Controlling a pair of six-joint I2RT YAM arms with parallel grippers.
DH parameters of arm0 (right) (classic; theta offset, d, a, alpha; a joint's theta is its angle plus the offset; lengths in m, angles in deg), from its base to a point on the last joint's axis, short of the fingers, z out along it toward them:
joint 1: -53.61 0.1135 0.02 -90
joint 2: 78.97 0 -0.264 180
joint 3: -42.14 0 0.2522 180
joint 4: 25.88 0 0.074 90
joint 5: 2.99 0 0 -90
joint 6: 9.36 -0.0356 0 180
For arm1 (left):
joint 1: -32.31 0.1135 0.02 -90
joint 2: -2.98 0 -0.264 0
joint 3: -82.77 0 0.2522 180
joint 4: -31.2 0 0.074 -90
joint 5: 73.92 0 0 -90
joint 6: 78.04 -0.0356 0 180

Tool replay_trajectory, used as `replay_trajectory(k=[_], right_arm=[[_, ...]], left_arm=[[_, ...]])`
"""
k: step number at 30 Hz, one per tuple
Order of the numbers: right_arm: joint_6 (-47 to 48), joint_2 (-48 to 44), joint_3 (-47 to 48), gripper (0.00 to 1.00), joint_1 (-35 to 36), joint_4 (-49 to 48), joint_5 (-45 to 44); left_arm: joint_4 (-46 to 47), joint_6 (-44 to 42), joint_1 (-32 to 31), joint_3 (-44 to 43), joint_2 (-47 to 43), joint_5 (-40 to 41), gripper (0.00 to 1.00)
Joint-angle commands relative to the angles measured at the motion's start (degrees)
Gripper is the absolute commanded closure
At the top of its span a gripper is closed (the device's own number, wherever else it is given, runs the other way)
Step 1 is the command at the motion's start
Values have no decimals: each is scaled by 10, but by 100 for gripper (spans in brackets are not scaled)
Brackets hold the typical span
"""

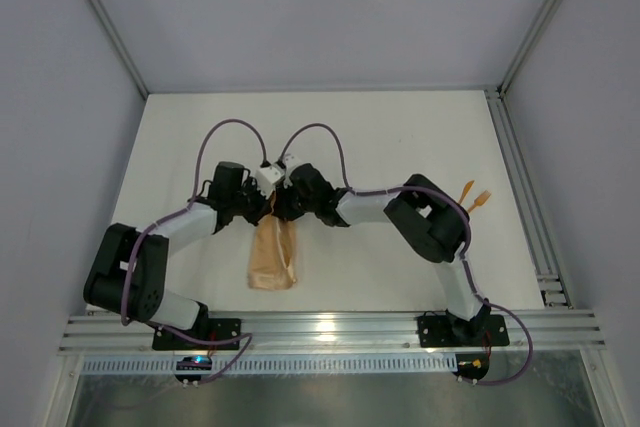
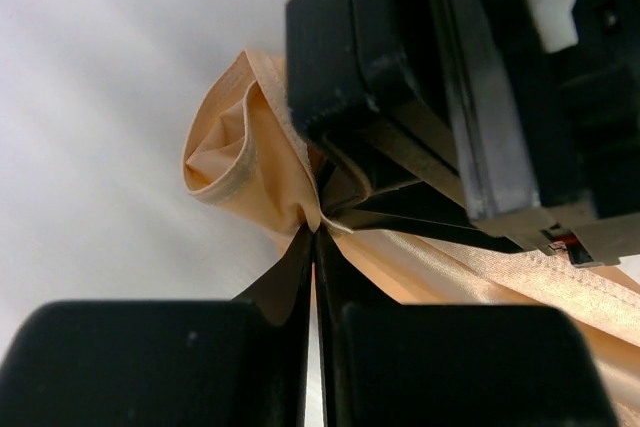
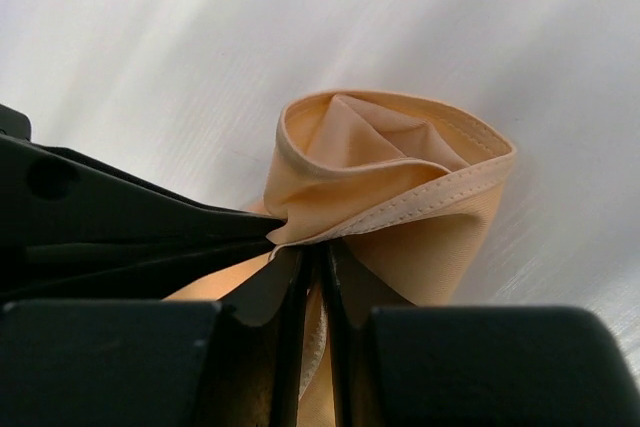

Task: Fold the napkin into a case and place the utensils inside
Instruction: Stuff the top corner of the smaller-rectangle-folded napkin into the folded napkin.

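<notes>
The peach-orange napkin [image 1: 272, 259] lies as a narrow folded strip on the white table, its far end lifted where both grippers meet. My left gripper [image 2: 318, 233] is shut on the napkin [image 2: 238, 162], which bunches into a loop just past the fingertips. My right gripper [image 3: 312, 249] is shut on the napkin [image 3: 400, 162] too, with a stitched hem running down between its fingers. From above, the left gripper [image 1: 262, 209] and right gripper [image 1: 287, 205] sit tip to tip over the cloth's far end. Two thin orange utensils [image 1: 475, 197] lie on the table to the right, apart from the cloth.
The right arm's elbow [image 1: 430, 219] is raised above the table beside the utensils. A metal rail [image 1: 525, 207] runs along the table's right edge and a slotted frame [image 1: 330, 329] along the near edge. Grey walls enclose the table.
</notes>
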Motion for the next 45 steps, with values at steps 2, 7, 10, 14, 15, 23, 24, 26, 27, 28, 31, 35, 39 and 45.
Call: replay_trajectory(k=[2,7,10,14,15,23,24,26,27,28,31,35,39,45], right_arm=[[-22,20,35,85,-14,38,2],[-45,4,4,85,-29,7,8],[-51,23,20,85,-31,9,25],[-56,33,38,85,-36,2,32],[-57,33,41,85,-38,2,34],[-52,73,89,85,-45,25,55],[-52,74,91,85,-45,31,49],[-56,72,92,85,-46,37,39],[-57,71,91,84,-46,38,35],[-59,70,91,84,-46,40,34],[-57,71,103,82,-44,60,28],[-59,77,118,81,-41,84,16],[-69,83,132,81,-38,106,5],[-103,84,146,84,-25,132,-19]], left_arm=[[12,-8,-2,-11,26,3,100],[-1,-11,1,-29,38,33,100],[6,-2,1,-32,35,19,100],[10,5,3,-43,48,24,100],[11,8,6,-45,53,23,100],[12,27,17,-81,87,1,100],[11,31,22,-81,91,-4,100],[11,34,37,-81,92,-23,100],[9,36,42,-81,92,-27,99],[8,37,45,-81,90,-32,96],[10,32,57,-80,85,-45,93],[-5,28,63,-85,92,-67,92],[-13,27,75,-81,87,-87,86],[-19,47,86,-91,94,-63,90]])
